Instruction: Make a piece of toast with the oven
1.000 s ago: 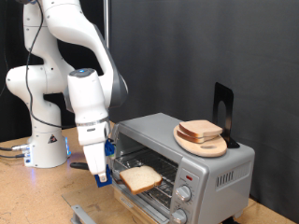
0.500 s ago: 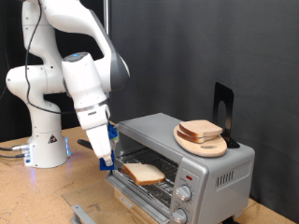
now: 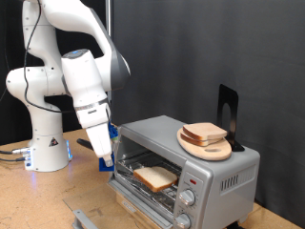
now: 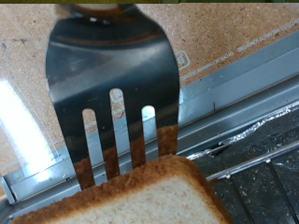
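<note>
One gripper point(image 3: 103, 153), clamped on a slotted black spatula point(image 4: 114, 93), at the oven point(image 3: 205, 167) mouth. Spatula tip touches the piece of toast point(image 3: 154, 176) on the rack. Two leftover slices on wooden plate point(image 3: 204, 149) atop.

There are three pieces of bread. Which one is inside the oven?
The piece of toast lying flat on the wire rack inside the oven, behind its open front. The other two slices sit on the round wooden plate on top of the oven.
</note>
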